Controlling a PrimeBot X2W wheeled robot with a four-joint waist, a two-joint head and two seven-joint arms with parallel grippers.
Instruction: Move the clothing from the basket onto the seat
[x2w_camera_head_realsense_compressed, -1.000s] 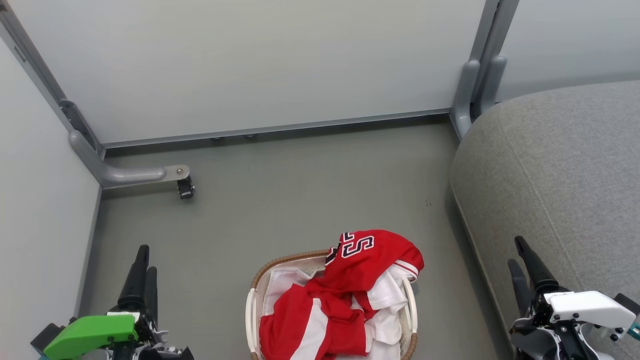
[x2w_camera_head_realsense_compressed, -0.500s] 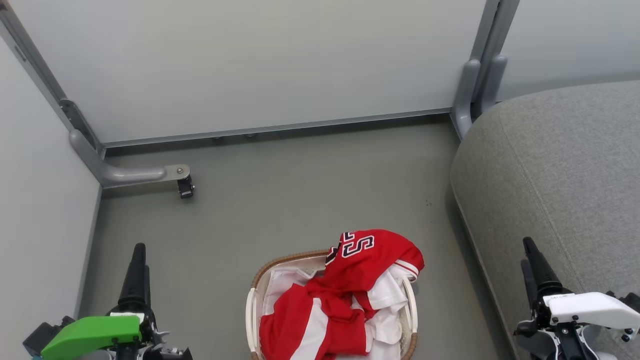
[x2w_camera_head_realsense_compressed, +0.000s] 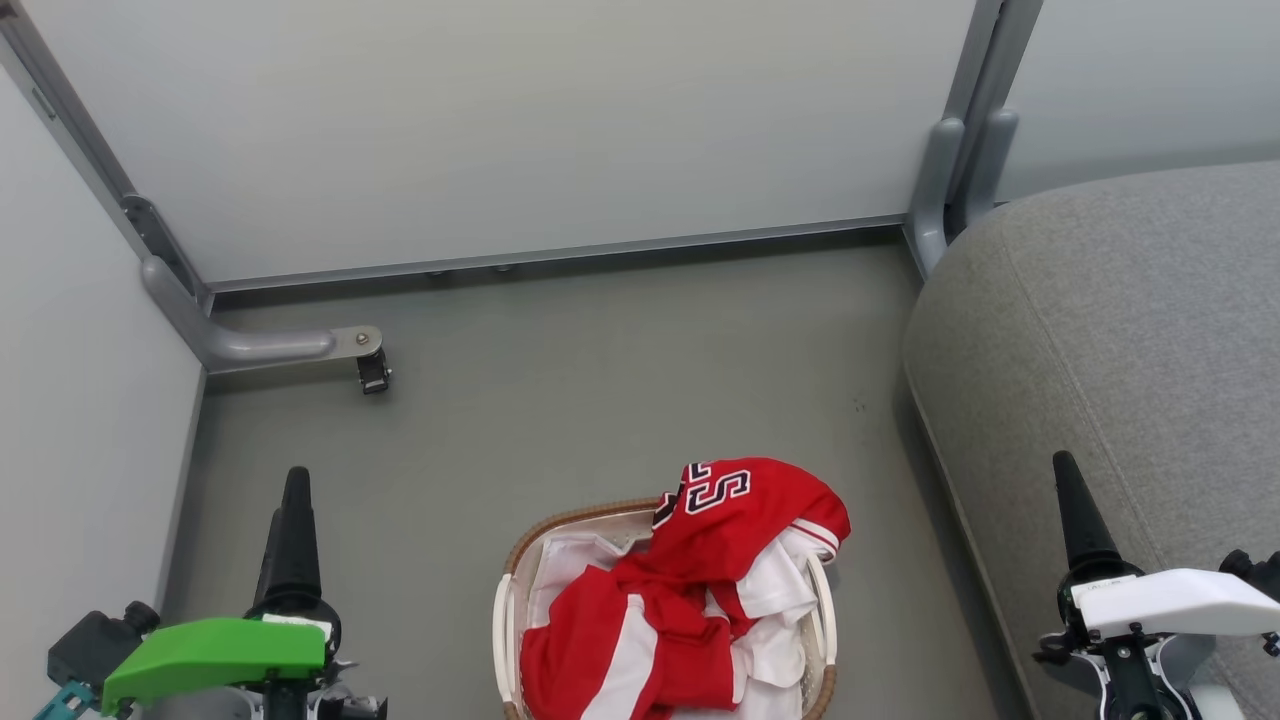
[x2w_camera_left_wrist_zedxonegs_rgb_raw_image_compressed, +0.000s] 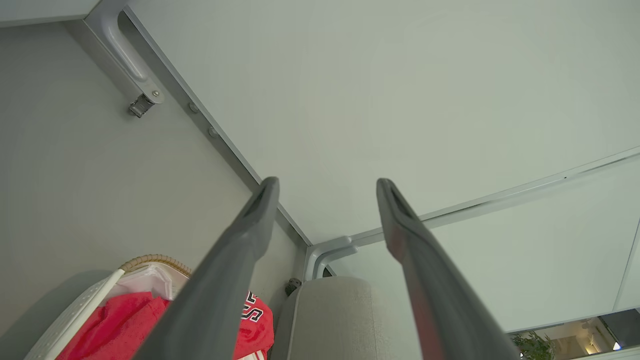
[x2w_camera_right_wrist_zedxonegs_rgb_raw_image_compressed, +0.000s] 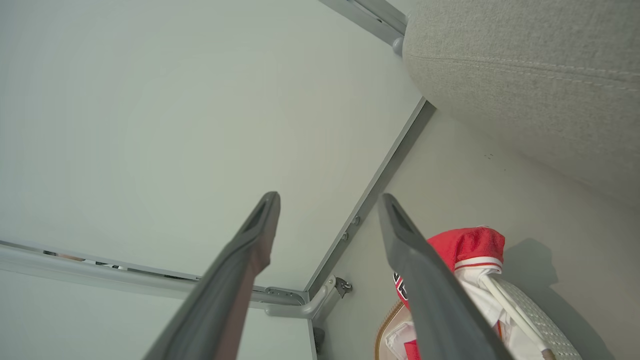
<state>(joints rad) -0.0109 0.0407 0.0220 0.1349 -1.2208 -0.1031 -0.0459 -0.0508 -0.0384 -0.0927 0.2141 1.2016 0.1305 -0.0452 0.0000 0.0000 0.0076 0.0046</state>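
Note:
The clothing (x2w_camera_head_realsense_compressed: 700, 570), red with white panels and block numerals, is heaped in the basket (x2w_camera_head_realsense_compressed: 560, 522) at the bottom centre of the floor and spills over its far right rim. The grey seat (x2w_camera_head_realsense_compressed: 1120, 330) takes up the right side. My left gripper (x2w_camera_head_realsense_compressed: 287, 495) hangs over the floor left of the basket, apart from it. My right gripper (x2w_camera_head_realsense_compressed: 1068, 495) hovers over the seat's near edge, to the right of the basket. In the left wrist view my left gripper (x2w_camera_left_wrist_zedxonegs_rgb_raw_image_compressed: 327, 182) is open and holds nothing. My right gripper (x2w_camera_right_wrist_zedxonegs_rgb_raw_image_compressed: 328, 197) is also open, with the clothing (x2w_camera_right_wrist_zedxonegs_rgb_raw_image_compressed: 470, 245) beyond its finger.
Pale partition walls close off the back and left. A grey metal foot with a caster (x2w_camera_head_realsense_compressed: 370, 372) sticks out onto the floor at the left, and a grey post (x2w_camera_head_realsense_compressed: 945, 180) stands in the corner by the seat. Bare grey floor lies beyond the basket.
Both grippers have turned at the wrist and their fingertips have risen a little in the head view; the right one has drifted slightly rightward. The clothing and basket lie as before.

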